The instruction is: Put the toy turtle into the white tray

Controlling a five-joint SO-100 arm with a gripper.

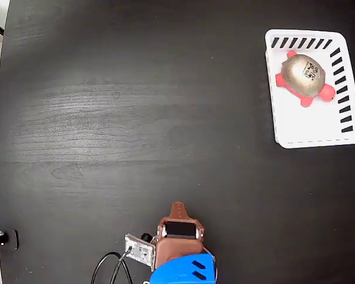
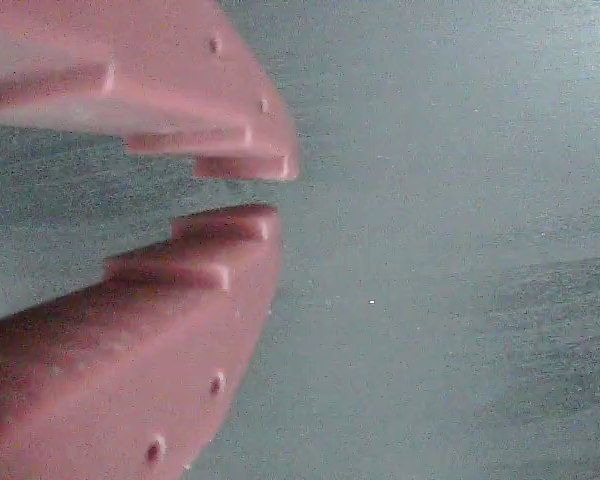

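Note:
The toy turtle, gold-bronze shell with a dark mark and red-pink legs, lies inside the white tray at the far right of the fixed view, in the tray's upper half. My gripper is folded back at the bottom centre, far from the tray. In the wrist view the two reddish-brown fingers nearly meet at their tips, the gripper is shut, and nothing is between them. Only bare table shows behind them there.
The black table fills the fixed view. The arm's blue base and a small board with black cables sit at the bottom edge. The table's left edge runs down the frame.

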